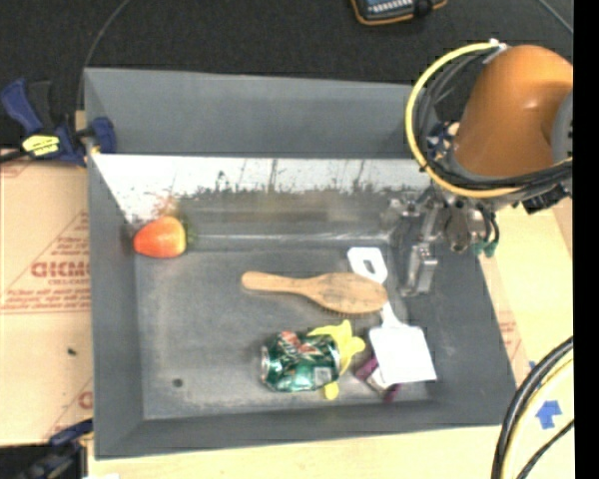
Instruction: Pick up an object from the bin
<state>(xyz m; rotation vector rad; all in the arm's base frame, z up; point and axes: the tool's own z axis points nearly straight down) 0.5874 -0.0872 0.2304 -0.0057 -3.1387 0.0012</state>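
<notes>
pincer [417, 267], spread or pressed i cannot tell; the wooden brush [319, 287] lies just left of it, so a descent could knock it aside.

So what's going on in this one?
The arm's gripper hangs low at the right side of the grey bin, next to the broad end of a wooden brush and a small white piece. Nothing looks lifted; everything lies on the bin floor. A crushed green can, a yellow thing and a white flat tool are heaped near the front. A red-orange toy fruit sits alone at the left.
</notes>
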